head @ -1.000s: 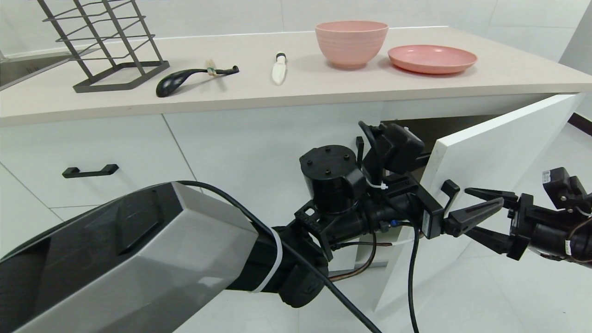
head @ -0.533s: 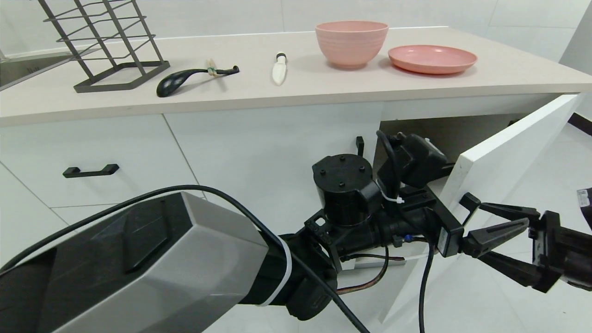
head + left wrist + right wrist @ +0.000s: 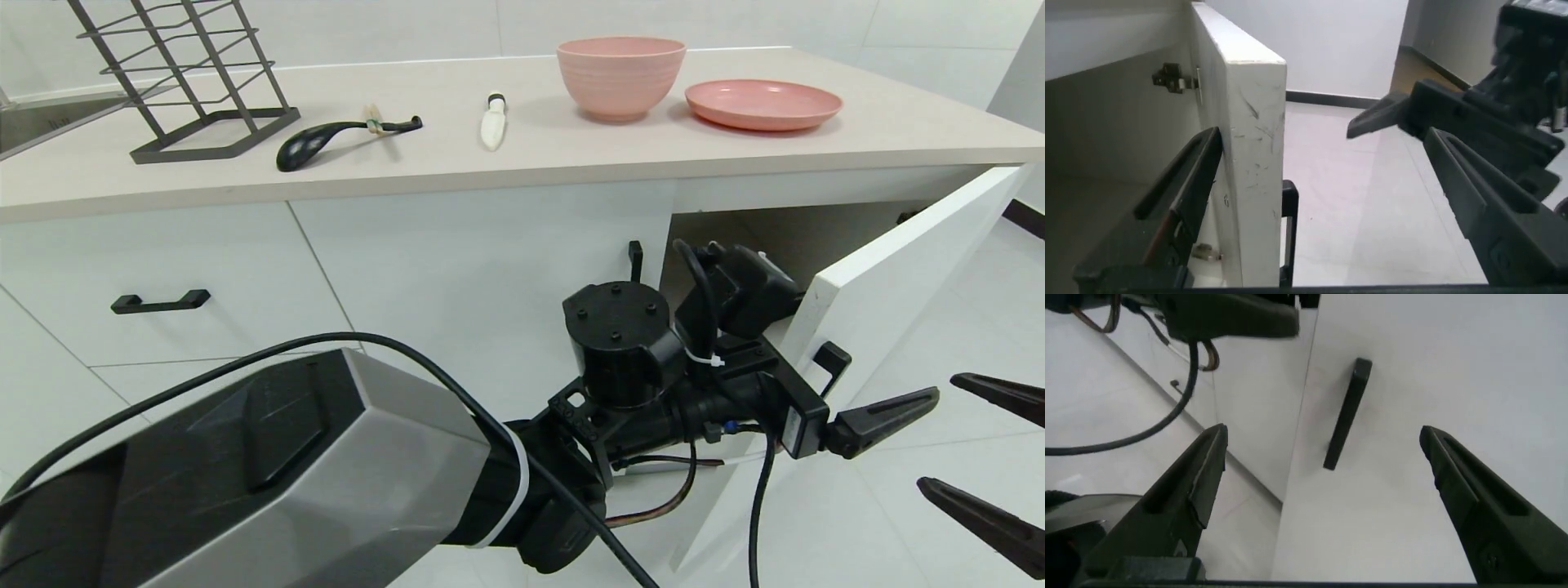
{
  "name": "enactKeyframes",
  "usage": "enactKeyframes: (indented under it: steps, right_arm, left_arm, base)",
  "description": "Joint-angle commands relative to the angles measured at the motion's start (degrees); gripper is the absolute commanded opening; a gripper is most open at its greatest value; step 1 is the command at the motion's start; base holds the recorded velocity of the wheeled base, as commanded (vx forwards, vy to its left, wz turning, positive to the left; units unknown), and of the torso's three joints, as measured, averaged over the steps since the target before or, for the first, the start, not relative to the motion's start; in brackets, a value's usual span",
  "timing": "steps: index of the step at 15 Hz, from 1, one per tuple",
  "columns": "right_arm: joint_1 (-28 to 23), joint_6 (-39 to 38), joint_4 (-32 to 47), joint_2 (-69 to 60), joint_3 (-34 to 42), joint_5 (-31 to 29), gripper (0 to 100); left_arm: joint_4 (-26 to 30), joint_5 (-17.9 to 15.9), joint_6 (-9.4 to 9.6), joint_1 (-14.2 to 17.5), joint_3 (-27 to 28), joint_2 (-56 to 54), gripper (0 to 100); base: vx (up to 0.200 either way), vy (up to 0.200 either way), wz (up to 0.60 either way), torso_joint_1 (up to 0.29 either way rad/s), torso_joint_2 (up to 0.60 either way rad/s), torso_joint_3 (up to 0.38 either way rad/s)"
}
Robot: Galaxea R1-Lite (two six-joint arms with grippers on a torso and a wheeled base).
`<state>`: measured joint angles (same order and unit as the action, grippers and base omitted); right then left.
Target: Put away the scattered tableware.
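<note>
Cabinet door (image 3: 890,261) swings wider, left gripper (image 3: 1319,143) jaws spread astride its edge; right gripper (image 3: 939,430), jaws released, withdraws, giving access for stowing

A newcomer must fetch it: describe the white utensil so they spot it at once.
Start at the beige counter. Between the black spoon and the pink bowl lies the white utensil. It alone is white, short, with a dark band near its far end.
</note>
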<state>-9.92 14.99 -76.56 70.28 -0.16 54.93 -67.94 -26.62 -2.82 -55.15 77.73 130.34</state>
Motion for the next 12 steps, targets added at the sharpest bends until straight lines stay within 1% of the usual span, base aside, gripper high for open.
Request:
enactKeyframes:
  steps: [1,3,5,6,8,9,10,11,12]
  right_arm:
    - [-0.4,0.1,2.7,-6.7,0.2,0.0,100]
    - [-0.2,1.5,5.7,-9.8,0.2,0.0,100]
    - [-0.2,1.5,8.1,-13.9,0.2,-0.1,100]
    - [-0.3,1.5,15.5,-21.2,0.2,-0.1,100]
    - [-0.3,1.4,33.7,-38.3,0.2,-0.1,100]
    - [-0.2,1.4,42.5,-47.8,0.2,-0.1,100]
    - [-0.2,1.4,46.2,-52.1,0.2,-0.1,100]
    - [-0.2,1.3,54.2,-61.2,0.2,-0.1,100]
    - [-0.1,1.6,58.7,-64.6,0.2,-0.4,100]
  left_arm:
    - [0.0,0.7,-0.08,-0.6,0.2,0.6,100]
    - [-0.1,2.5,-0.08,-1.4,0.6,1.4,100]
    - [-0.1,3.8,-1.14,-1.8,0.7,1.4,100]
    - [0.3,5.3,-2.46,-2.1,1.8,1.6,100]
    - [0.4,7.5,-3.42,-2.6,2.7,2.6,100]
    - [0.4,7.6,-3.60,-2.9,2.6,2.9,100]
    - [0.4,7.6,-3.60,-3.0,2.6,3.0,100]
    - [0.4,7.6,-3.60,-3.4,2.6,3.0,100]
    - [0.4,7.6,-3.60,-3.7,2.6,2.9,100]
  base:
    - [0.000,0.000,0.00,0.000,0.00,0.000]
    - [0.000,0.000,0.00,0.000,0.00,0.000]
    - [0.000,0.000,0.00,0.000,0.00,0.000]
    - [0.000,0.000,0.00,0.000,0.00,0.000]
    - [0.000,0.000,0.00,0.000,0.00,0.000]
    - [0.000,0.000,0.00,0.000,0.00,0.000]
    - [0.000,0.000,0.00,0.000,0.00,0.000]
    - [0.000,0.000,0.00,0.000,0.00,0.000]
    - [0.000,0.000,0.00,0.000,0.00,0.000]
